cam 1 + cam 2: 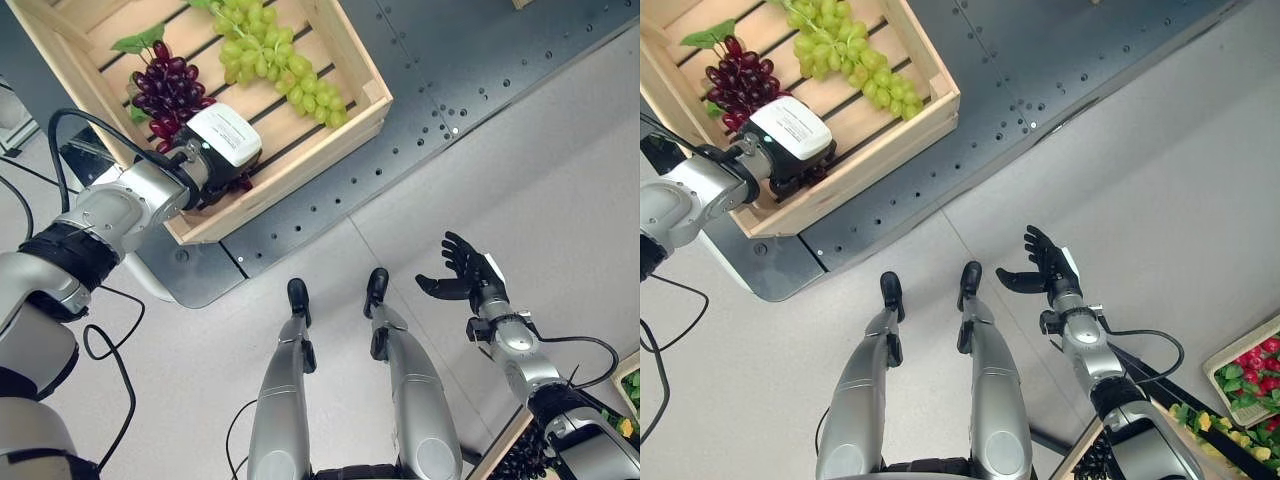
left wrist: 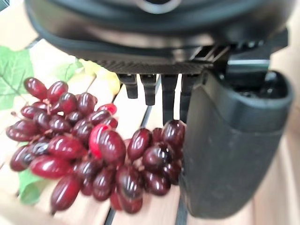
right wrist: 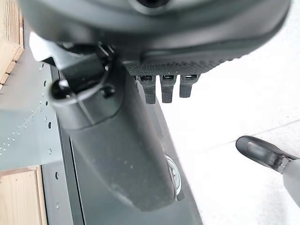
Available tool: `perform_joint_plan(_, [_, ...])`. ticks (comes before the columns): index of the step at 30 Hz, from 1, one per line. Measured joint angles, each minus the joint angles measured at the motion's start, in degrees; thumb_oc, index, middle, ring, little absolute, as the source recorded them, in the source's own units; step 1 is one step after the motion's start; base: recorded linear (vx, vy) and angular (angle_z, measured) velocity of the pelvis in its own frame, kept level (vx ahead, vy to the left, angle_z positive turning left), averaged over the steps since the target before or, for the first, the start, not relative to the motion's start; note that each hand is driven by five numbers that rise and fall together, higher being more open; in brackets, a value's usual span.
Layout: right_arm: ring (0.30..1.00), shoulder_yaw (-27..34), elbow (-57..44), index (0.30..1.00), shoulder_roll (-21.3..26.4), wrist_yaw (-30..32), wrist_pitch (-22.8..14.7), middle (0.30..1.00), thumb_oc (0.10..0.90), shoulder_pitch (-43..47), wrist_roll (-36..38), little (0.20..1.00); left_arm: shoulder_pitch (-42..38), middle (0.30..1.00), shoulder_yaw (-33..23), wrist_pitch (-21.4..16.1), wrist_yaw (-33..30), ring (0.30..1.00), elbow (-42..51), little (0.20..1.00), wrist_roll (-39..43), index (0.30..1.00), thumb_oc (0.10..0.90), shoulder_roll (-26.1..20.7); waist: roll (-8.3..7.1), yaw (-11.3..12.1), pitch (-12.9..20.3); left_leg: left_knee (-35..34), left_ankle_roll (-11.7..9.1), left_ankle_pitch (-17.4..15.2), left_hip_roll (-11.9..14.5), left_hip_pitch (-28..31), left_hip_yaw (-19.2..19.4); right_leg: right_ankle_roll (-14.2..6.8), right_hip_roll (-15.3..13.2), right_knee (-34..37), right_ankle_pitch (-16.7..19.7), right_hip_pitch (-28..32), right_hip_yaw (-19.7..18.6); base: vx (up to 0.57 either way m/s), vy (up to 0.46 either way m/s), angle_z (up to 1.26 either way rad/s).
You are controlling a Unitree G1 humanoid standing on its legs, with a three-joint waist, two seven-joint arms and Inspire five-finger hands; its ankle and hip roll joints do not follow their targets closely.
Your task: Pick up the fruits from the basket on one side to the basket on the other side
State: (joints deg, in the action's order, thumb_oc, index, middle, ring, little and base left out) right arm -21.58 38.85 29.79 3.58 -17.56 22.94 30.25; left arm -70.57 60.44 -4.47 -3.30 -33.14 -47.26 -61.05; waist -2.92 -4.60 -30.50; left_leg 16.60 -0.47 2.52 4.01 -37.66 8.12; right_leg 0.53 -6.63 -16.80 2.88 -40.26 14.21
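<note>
Pale grey floor (image 1: 560,170) runs under a dark perforated metal platform (image 1: 470,70), and on that platform sits a slatted wooden crate (image 1: 300,160) at the robot's left. Inside the crate's near corner is the left hand (image 1: 215,150), dark, with a white cover on its back; in its own wrist view the fingers (image 2: 150,89) point straight down and the thumb (image 2: 229,150) stands alongside, uncurled, with a bunch of dark red grapes (image 2: 93,159) lying on the slats just past them, its nearest grapes touching or almost touching the thumb. Whether the hand actually presses the fruit cannot be told. From the head the red bunch lies just beyond the hand, with a green leaf (image 1: 140,42) at its far end. Farther along the same crate, apart from the red bunch, lies a bunch of green grapes (image 1: 275,60), stretching toward the far right wall. Well apart from all this, the right hand (image 1: 462,272) hangs over bare floor, palm turned inward, fingers spread and relaxed, holding nothing. At the robot's far right, a second crate (image 1: 1240,380) holds red and green fruit.
</note>
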Motion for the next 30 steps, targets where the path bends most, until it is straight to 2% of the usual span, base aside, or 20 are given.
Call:
perform_joint_plan(7, [0.9,-0.1,-1.2,0.9,0.0,0.1,0.0,0.9,0.8,0.3,0.0,0.9,0.5,0.9,-0.9,5.1,-5.1,0.9,-2.4,0.9,-4.3,0.9,0.8,2.7,-0.09,-0.5,0.0,2.1,0.0,-0.4,0.3,-3.0,-0.1,0.2,-0.4,-1.6,-0.2,-2.7,0.1,-0.02,0.016,0.0])
perform_joint_plan(10, [0.9,-0.1,-1.2,0.9,0.0,0.2,0.0,0.9,0.8,0.3,0.0,0.9,0.8,0.9,-1.4,7.9,-4.3,0.9,-2.7,0.9,-5.3,0.9,0.8,4.1,-0.09,-0.3,0.0,2.5,0.1,-0.5,0.3,-3.4,-0.1,0.4,-0.5,-2.4,-0.4,-3.2,0.1,0.0,0.0,0.0])
perform_joint_plan(13, [0.9,-0.1,-2.2,0.9,0.0,0.4,0.0,0.9,0.8,0.3,0.0,0.9,1.7,0.9,-4.6,11.4,-1.8,0.9,-2.7,0.9,-6.2,0.9,0.8,4.6,-0.09,-0.3,0.0,2.5,0.0,-0.4,0.6,-3.6,-0.1,0.6,-0.3,-2.5,-0.5,-3.5,0.3,0.0,0.0,0.0])
perform_joint_plan(14, [0.9,-0.1,-2.9,0.9,0.0,1.0,0.0,0.9,0.8,0.2,0.0,0.9,2.5,0.799,-6.2,12.5,-1.0,0.799,-2.7,0.799,-6.2,0.799,0.733,5.0,-0.08,-0.4,0.0,2.5,0.0,-0.4,0.7,-3.7,-0.1,0.6,-0.3,-2.6,-0.5,-3.5,0.4,-0.01,-0.005,-0.03])
perform_joint_plan(16, [0.9,-0.1,-3.5,0.9,0.0,1.8,0.0,0.9,0.8,0.2,0.0,0.9,3.1,0.759,-7.5,15.0,-0.1,0.759,-2.7,0.759,-6.5,0.759,0.706,6.3,-0.08,-0.4,0.0,2.5,-0.1,-0.4,0.8,-3.8,-0.1,0.6,-0.3,-2.5,-0.5,-3.6,0.6,-0.01,-0.004,-0.02])
perform_joint_plan(17, [0.9,-0.1,-3.9,0.9,0.0,2.0,0.0,0.9,0.8,0.2,0.0,0.9,3.2,0.688,-7.6,16.2,0.6,0.688,-2.7,0.688,-6.7,0.688,0.659,6.7,-0.07,-0.4,0.0,2.4,-0.1,-0.3,0.8,-3.8,-0.1,0.6,-0.2,-2.5,-0.6,-3.6,0.7,0.0,0.0,0.0])
perform_joint_plan(18, [0.9,-0.1,-3.9,0.9,0.0,2.1,0.0,0.9,0.8,0.2,0.0,0.9,3.3,0.651,-7.7,16.4,0.7,0.651,-2.8,0.651,-6.9,0.651,0.634,6.7,-0.07,-0.4,0.0,2.3,-0.2,-0.3,0.8,-3.8,-0.1,0.6,-0.2,-2.5,-0.6,-3.6,0.8,0.0,0.0,0.0])
perform_joint_plan(19, [0.9,0.0,-3.9,0.9,0.0,2.1,0.0,0.9,0.8,0.2,0.0,0.9,3.6,0.3,-8.0,16.9,0.6,0.3,-2.8,0.3,-7.3,0.3,0.4,6.7,-0.07,-0.4,0.0,2.1,-0.4,-0.2,0.8,-3.7,-0.1,0.6,-0.2,-2.5,-0.6,-3.7,0.8,0.0,0.0,0.0])
perform_joint_plan(22, [0.9,0.0,-4.0,0.9,0.0,2.1,0.0,0.9,0.8,0.2,-0.1,0.9,4.2,0.3,-8.5,18.4,-0.6,0.3,-5.7,0.3,-11.3,0.3,0.4,6.9,-0.06,-0.8,0.0,1.6,-0.6,0.0,0.8,-3.8,0.0,0.6,-0.2,-2.3,-0.5,-4.0,0.8,0.0,0.0,0.0])
perform_joint_plan(25, [0.9,0.0,-4.1,0.9,0.0,2.3,0.1,0.9,0.8,-0.1,-0.1,0.9,4.8,0.3,-9.8,18.5,-1.1,0.3,-7.6,0.3,-11.5,0.3,0.4,6.9,-0.04,-0.8,0.0,0.7,-1.0,0.3,0.7,-3.4,0.3,0.8,-0.2,-2.2,-0.6,-4.1,0.8,0.0,0.01,-0.01])
perform_joint_plan(28, [0.9,0.1,-4.4,0.9,0.0,2.4,0.2,0.9,0.8,-0.3,-0.1,0.9,5.0,0.3,-10.2,18.4,-1.8,0.3,-7.5,0.3,-11.3,0.3,0.4,6.9,-0.01,-0.3,0.0,0.5,-0.8,0.4,0.7,-2.9,0.3,1.3,-0.2,-2.4,-0.8,-3.9,0.9,0.0,0.0,0.0])
perform_joint_plan(30, [0.9,0.2,-4.5,0.9,0.0,2.4,0.2,0.9,0.8,-0.2,-0.1,0.9,5.6,0.3,-10.2,17.0,-3.0,0.3,-7.8,0.3,-10.5,0.3,0.4,6.5,0.02,-0.1,0.0,-0.4,-0.9,0.5,0.7,-1.9,0.3,1.4,-0.2,-2.3,-0.9,-3.1,1.0,0.0,0.006,0.02])
